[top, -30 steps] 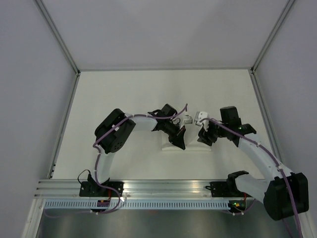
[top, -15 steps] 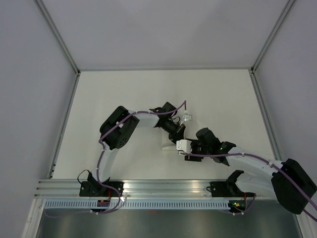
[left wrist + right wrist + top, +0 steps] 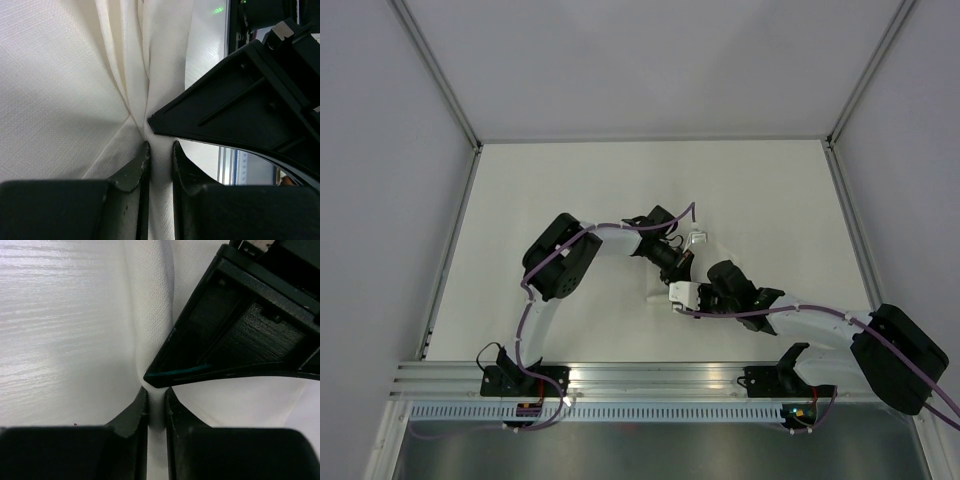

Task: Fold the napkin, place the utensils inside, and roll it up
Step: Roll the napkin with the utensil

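Left gripper (image 3: 159,150): jaws all but closed, with a thin ridge of the napkin (image 3: 131,65) nipped between them and pleats fanning away from the tips. Right gripper (image 3: 156,396), same story: jaws squeezed onto a narrow fold of the white cloth. And look how close they are! In each wrist view the other gripper's black wedge pokes in just beyond the tips from the right, both biting the same gathered ridge. Out past the jaws the cloth spreads in soft creases over the white surface (image 3: 55,330). From the top view the two wrists meet mid-surface, the left one on the far side, the right one nearer the bases, with scraps of napkin peeking out beside them.
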Controlling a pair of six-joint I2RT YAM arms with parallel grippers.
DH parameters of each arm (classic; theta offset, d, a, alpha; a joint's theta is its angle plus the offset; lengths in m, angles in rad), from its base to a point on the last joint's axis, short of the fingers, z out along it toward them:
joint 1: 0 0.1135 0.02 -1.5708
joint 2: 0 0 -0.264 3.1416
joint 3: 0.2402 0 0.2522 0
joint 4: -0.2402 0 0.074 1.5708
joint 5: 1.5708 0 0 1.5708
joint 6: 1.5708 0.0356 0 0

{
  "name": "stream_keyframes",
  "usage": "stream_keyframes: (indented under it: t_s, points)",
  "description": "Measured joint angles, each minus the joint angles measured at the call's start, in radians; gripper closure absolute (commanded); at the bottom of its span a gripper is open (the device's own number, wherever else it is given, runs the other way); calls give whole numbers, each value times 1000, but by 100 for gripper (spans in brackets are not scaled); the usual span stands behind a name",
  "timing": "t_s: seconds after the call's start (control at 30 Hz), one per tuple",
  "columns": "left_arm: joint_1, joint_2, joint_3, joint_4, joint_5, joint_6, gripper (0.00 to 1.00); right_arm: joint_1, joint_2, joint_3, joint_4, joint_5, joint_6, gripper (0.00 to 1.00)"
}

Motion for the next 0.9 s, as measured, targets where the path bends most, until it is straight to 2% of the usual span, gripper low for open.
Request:
stream_keyframes:
  t_s: [0.03,0.07,0.13,0.47,0.73,0.9]
  points:
    - [1,0,-1,2,0,-4,80,0,0,-1,2,2,-2,89]
    - [3,-3,-4,6,-1,-11,79,0,-2,-1,3,2,-4,94]
    - [5,-19,-24,29,-14,-20,75,0,-2,-1,5,0,-9,95]
    - [15,-134,-124,120,-136,-80,67,-10,0,12,-3,-41,-14,100]
    - [122,-270,-214,232,-274,-115,66,-49,21,44,-72,-110,-24,100]
    - [132,-442,-400,380,-444,-165,65,-82,67,93,-127,-165,-33,100]
